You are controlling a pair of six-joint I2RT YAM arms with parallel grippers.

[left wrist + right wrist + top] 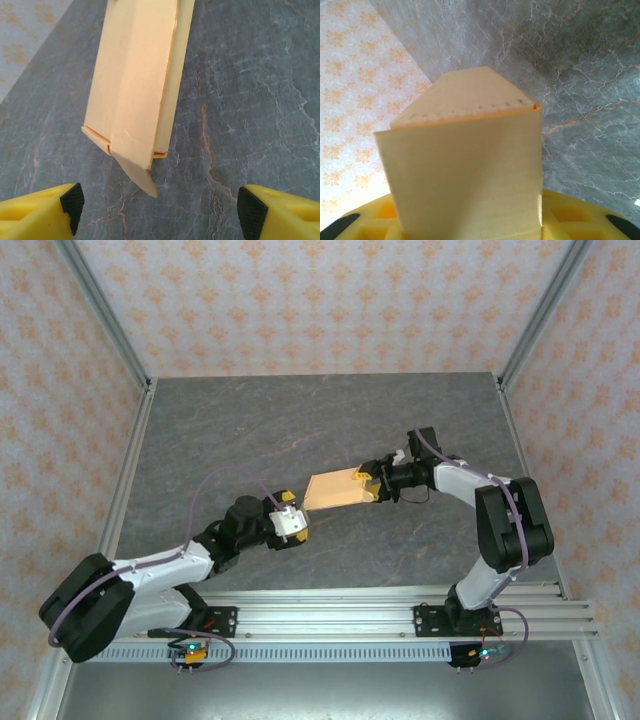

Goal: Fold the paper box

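Paper box [335, 490] near the middle of the grey marbled table [230, 420], long axis running left to right. Right gripper [373, 486] clenched on its right end; in the right wrist view the cardboard stands pinched between the yellow fingers [580, 222]. Left gripper [297, 524] just off the box's left end, on the near side, jaws spread wide, nothing between them, no contact. Left wrist view: a loose pointed flap [137, 175] juts from that end toward the black pads [73, 200].
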